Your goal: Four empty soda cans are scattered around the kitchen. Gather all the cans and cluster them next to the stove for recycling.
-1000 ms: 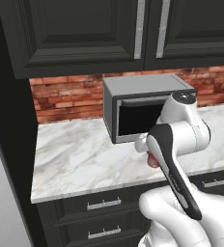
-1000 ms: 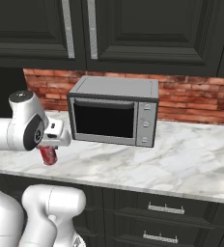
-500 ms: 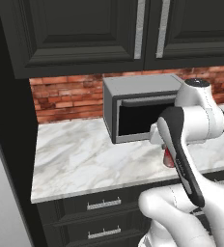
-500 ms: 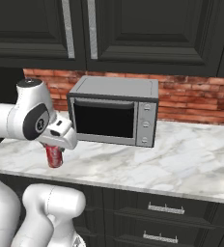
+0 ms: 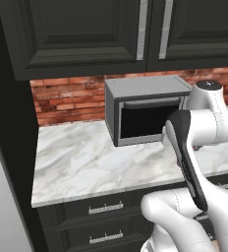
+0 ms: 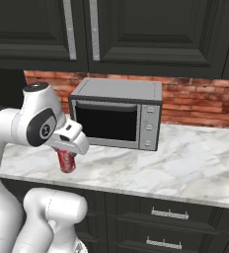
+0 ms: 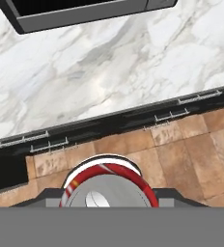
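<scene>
My pincer [image 6: 67, 153] grips the red soda can [image 6: 66, 160] above the counter [image 6: 185, 163] edge; a careless swing risks striking the microwave [image 6: 116, 118].

1. Swung rightward across both base views, arm now further right.
2. Carried along with it, red can [image 6: 66, 160], from beside the table's [image 6: 185, 168] left end to lower, over its front edge.
3. Rolled, wrist, with elbow joint raised higher.
</scene>
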